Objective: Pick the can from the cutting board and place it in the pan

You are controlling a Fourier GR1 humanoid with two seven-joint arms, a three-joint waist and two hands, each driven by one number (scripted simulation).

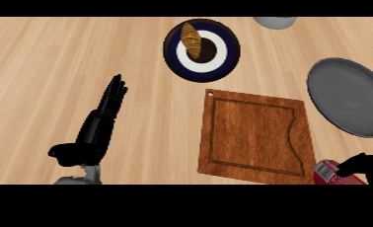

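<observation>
Gripping the can at the lower right

Right hand (357,164) has its fingers curled round the red can (325,171), just off the cutting board's (255,134) corner. Grey pan (346,95) sits beyond, holding nothing. On the pale wood surface (73,53), a croissant (192,41) lies on the dark plate (229,48). Left hand (98,125) rests, fingers straight.

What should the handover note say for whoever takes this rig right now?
Left hand: open, resting at the lower left, holds nothing.
Right hand: at the lower right corner, curled on the red can.
Can is off the cutting board, just past its lower right corner.
Pan sits at the right edge, nothing in it.
Done: pick. Left: carry the can to the pan and release.
</observation>
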